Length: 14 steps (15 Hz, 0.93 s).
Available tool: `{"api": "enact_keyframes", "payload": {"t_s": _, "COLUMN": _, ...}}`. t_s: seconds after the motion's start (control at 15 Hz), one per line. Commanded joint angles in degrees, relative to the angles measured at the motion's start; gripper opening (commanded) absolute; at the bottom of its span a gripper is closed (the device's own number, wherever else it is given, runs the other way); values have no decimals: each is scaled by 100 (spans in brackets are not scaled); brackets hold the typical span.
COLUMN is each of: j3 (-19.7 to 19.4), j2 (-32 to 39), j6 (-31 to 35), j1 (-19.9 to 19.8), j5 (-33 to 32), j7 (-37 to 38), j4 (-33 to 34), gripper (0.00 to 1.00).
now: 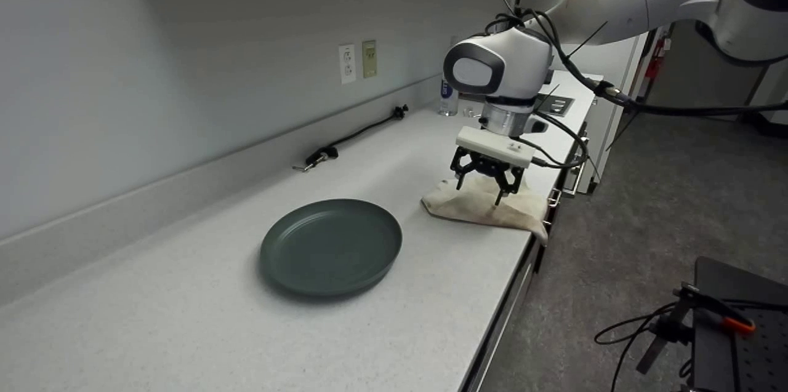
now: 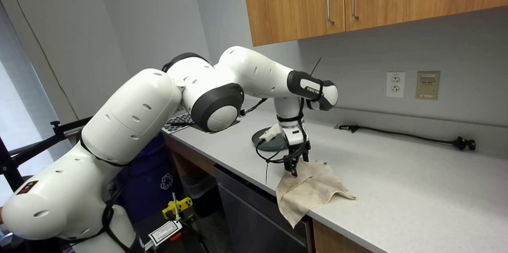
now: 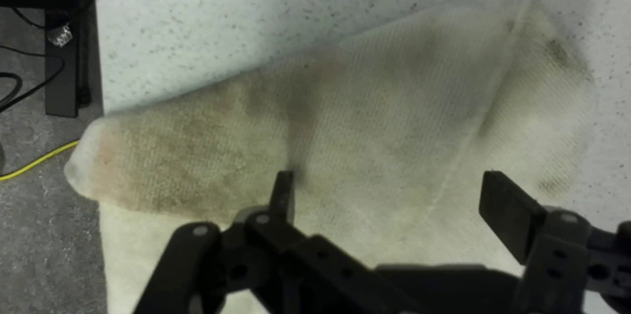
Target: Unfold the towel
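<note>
The towel [image 2: 311,189] lies on the counter [image 1: 369,343], well short of flat: in both exterior views a corner droops over the front edge, and in the wrist view a stained flap seems to lie doubled over a paler layer, its rounded end poking past that edge. Above it the gripper [image 3: 388,176] points down with its 2 fingers [image 3: 510,215] spread wide and nothing pinched between them; whether the tips touch the fabric, I cannot tell. The green plate [image 1: 332,247] stands apart from the towel and appears to have no part in the job. As for progress, I would call the task partway at most: some of the cloth is spread out, but at least 1 fold looks to be in place, and how many layers lie underneath is hidden. What is left, by my reading, is to catch the edge of the upper flap alone, lift it, carry it across and lay it flat. The likeliest trouble is closing on 2 layers at once and dragging the towel along, perhaps farther over the edge.
</note>
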Motion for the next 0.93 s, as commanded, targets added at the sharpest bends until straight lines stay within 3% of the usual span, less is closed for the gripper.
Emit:
{"api": "enact_keyframes", "payload": {"t_s": 0.0, "j3": -42, "j2": 387, "j6": 307, "j1": 155, "j5": 86, "j7": -287, "j4": 616, "gripper": 94}}
{"api": "enact_keyframes", "payload": {"t_s": 0.13, "j3": -44, "j2": 443, "j6": 313, "j1": 163, "j5": 85, "j7": -289, "j4": 695, "gripper": 90}}
{"api": "enact_keyframes", "payload": {"t_s": 0.27, "j3": -43, "j2": 449, "j6": 302, "j1": 171, "j5": 85, "j7": -265, "j4": 732, "gripper": 79}}
{"api": "enact_keyframes", "payload": {"t_s": 0.33, "j3": -57, "j2": 435, "j6": 286, "j1": 179, "j5": 86, "j7": -248, "j4": 734, "gripper": 64}}
{"api": "enact_keyframes", "payload": {"t_s": 0.87, "j3": -172, "j2": 151, "j6": 184, "j1": 382, "j5": 86, "j7": -65, "j4": 561, "gripper": 3}}
